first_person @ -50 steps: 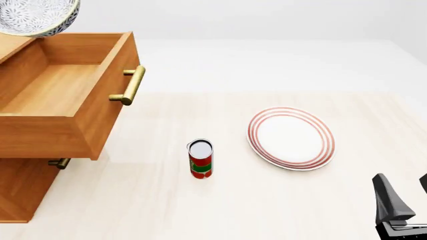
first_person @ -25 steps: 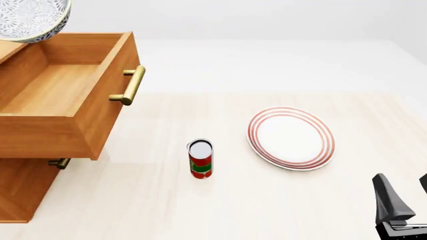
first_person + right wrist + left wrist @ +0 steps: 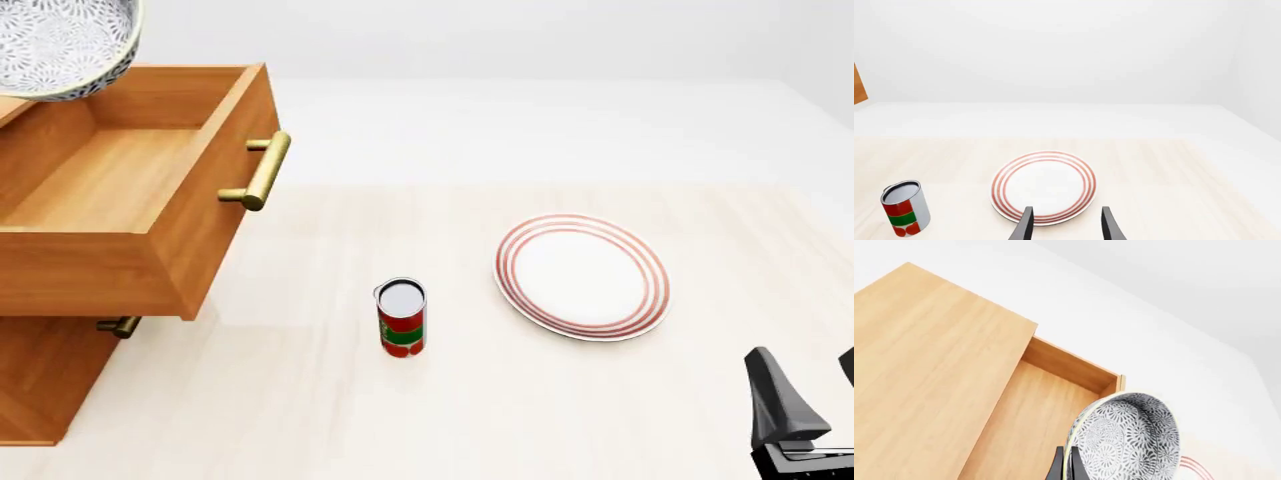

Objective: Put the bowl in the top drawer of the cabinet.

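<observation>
Front view: the cabinet (image 3: 47, 390) fills the left side of the desk (image 3: 534, 400), its top drawer (image 3: 134, 200) pulled fully out, interior bare wood, brass bar handle (image 3: 260, 170) facing right. The left wrist view adds the cabinet's flat top and the drawer's far inner wall, which the front view does not show. The bowl (image 3: 60, 45) hangs in the air at the top left corner, above the drawer's back edge, cut off by the frame. Only the left wrist view shows it tilted on edge, patterned inside toward the camera, with the left end effector (image 3: 1066, 467) clamped on its rim. The red-ringed plate (image 3: 582, 276) lies flat at right centre. A red and green can (image 3: 400, 317) stands upright left of it, well apart. The right end effector (image 3: 1065, 225) sits low at the right, fingers apart and empty, with the plate just beyond them in the right wrist view.
</observation>
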Action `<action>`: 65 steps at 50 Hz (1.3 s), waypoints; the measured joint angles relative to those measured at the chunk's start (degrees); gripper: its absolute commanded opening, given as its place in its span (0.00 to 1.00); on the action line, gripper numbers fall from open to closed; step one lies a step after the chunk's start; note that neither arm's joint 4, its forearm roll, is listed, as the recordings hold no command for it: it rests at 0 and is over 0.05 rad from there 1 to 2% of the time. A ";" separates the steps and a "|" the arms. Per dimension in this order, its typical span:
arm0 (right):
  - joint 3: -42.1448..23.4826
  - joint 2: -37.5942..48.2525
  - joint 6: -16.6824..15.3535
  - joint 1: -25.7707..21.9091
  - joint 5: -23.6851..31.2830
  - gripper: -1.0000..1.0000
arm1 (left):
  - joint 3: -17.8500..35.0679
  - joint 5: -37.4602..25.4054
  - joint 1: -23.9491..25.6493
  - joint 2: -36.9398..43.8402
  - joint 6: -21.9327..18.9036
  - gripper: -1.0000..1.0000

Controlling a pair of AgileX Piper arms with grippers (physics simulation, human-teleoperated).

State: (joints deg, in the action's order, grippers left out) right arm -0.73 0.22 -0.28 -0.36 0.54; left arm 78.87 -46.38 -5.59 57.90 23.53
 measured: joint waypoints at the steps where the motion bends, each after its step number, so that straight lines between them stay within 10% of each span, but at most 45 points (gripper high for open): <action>1: 0.00 0.00 0.00 0.00 0.00 1.00 | -0.11 -0.01 0.00 0.00 -0.08 0.00; 65: 0.00 0.00 0.00 0.00 0.00 1.00 | -6.37 2.68 -2.04 1.49 -3.28 0.00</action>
State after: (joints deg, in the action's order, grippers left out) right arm -0.73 0.22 -0.29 -0.36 0.54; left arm 72.51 -43.70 -7.64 59.40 20.25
